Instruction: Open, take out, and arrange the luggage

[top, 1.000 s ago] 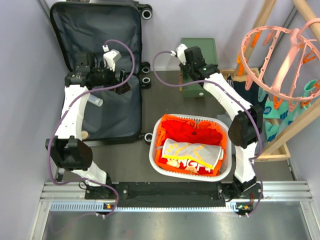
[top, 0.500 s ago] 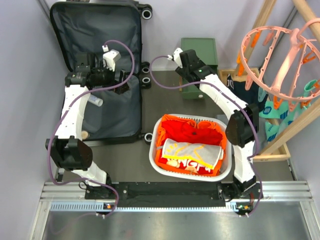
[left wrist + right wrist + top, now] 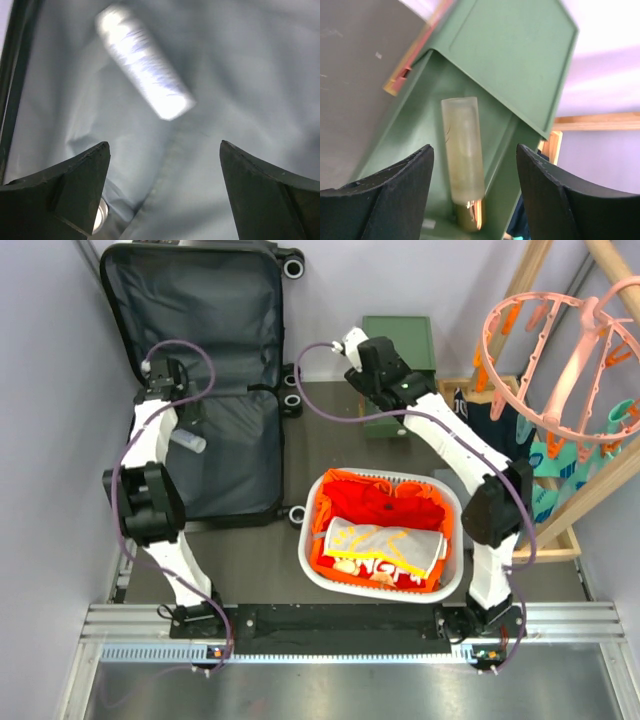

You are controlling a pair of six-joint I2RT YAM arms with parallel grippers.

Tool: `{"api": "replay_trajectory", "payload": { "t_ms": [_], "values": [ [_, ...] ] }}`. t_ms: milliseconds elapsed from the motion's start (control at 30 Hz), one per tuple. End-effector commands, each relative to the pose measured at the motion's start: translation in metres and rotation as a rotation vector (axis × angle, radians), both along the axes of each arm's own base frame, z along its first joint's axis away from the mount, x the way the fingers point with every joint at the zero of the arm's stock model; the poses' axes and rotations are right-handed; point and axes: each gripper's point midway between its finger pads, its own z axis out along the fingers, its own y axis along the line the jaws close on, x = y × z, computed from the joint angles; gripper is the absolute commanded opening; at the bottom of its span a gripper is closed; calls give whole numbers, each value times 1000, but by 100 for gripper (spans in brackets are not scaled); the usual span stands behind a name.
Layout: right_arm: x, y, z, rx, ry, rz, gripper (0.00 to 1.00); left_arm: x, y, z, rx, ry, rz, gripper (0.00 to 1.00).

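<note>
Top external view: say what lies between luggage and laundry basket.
Only a narrow strip of bare dark tabletop separates luggage and basket, visible in the top view.

Readable text, labels, brands, numbers: a white number, like "10", on the dark garment at the right.

- Item 1: white tube [image 3: 144, 70], lying on the grey lining of the luggage [image 3: 250, 75]. You will see bluish print running along its side, too blurred to read.
- Item 2: grey-white garment [image 3: 388, 542], topmost in the laundry basket [image 3: 308, 562]. It carries orange and yellow printed shapes, too small for you to tell whether they are letters.
</note>
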Motion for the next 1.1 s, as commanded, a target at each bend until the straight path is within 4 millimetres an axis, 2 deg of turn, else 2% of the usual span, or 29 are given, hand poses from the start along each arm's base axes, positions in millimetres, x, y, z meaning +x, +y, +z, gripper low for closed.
{"api": "replay_trajectory", "payload": {
  "t_ms": [0,33,133,200,267,300,333,500,567,600,633,800,933,1000,1033,1067],
  "values": [
    [-41,16,82,186,-155,46,66,-17,60,-24,33,25,450,94],
    [-49,24,78,183,-146,68,66,-16,63,-35,39,43,469,94],
    [-63,30,85,187,-169,74,66,-6,64,-53,8,58,513,93],
    [-68,30,86,196,-166,72,66,4,64,-55,-13,34,549,93],
    [-73,31,82,207,-152,67,66,12,63,-70,-40,49,565,93],
    [-76,29,82,209,-150,62,66,20,64,-67,-56,32,573,93],
    [-77,28,74,202,-137,57,66,22,62,-81,-72,61,575,93],
    [-83,21,53,173,-93,34,66,50,66,-84,-110,-10,609,91],
    [-85,17,44,153,-75,21,66,57,63,-97,-136,-2,615,90],
    [-85,17,40,142,-66,17,66,62,65,-94,-144,-12,626,90],
    [-85,17,36,133,-56,13,66,61,64,-109,-153,22,646,89],
    [-91,18,35,123,-49,12,66,59,60,-142,-180,103,677,84],
    [-94,20,37,134,-51,13,67,54,59,-161,-207,147,685,70],
    [-96,19,38,140,-56,15,67,49,57,-172,-235,183,683,60],
    [-97,20,39,145,-57,22,67,45,61,-174,-247,194,691,53],
    [-97,20,39,146,-54,25,67,43,63,-176,-257,201,695,30]
  ]
}}
